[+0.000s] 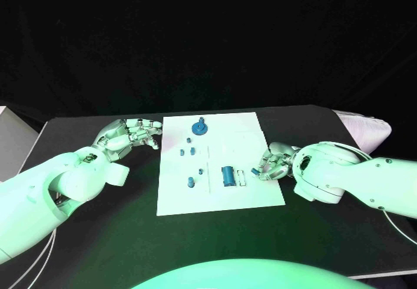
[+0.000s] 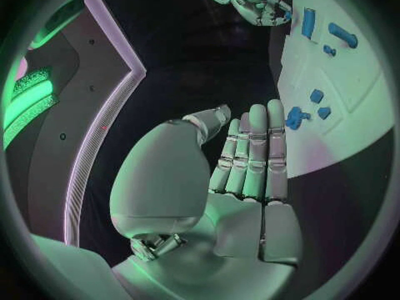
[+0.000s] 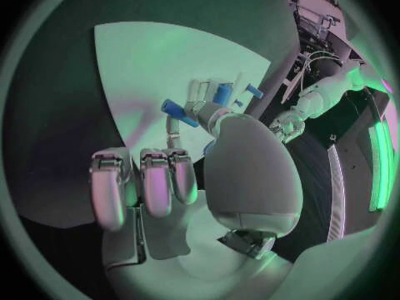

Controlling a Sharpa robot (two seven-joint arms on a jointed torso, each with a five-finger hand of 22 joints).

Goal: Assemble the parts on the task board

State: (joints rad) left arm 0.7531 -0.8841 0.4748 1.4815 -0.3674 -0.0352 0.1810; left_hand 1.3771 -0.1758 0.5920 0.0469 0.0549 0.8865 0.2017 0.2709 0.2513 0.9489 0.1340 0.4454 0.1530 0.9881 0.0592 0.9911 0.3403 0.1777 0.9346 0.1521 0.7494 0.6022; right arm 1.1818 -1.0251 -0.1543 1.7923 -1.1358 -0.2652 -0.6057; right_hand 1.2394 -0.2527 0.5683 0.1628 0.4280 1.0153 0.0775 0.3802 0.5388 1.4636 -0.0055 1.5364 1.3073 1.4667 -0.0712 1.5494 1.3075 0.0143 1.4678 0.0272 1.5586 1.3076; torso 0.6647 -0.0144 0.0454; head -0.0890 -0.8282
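Observation:
The white task board (image 1: 247, 141) lies in the middle of the black table. On it are a round blue part (image 1: 200, 127) at the far end, several small blue parts (image 1: 190, 180) down its left side and a larger blue cylinder (image 1: 228, 175). My right hand (image 1: 276, 161) hovers at the board's right edge and pinches a small blue peg (image 3: 179, 111) between thumb and a finger, the other fingers (image 3: 157, 183) curled. My left hand (image 1: 130, 135) is off the board's left edge, its fingers (image 2: 253, 155) straight, side by side, holding nothing. It also shows in the right wrist view (image 3: 292, 121).
The black table (image 1: 104, 241) surrounds the board, with bare room in front and to both sides. A pale object (image 1: 369, 129) sits at the table's far right corner. A grey box edge (image 1: 13, 129) stands off the table's left.

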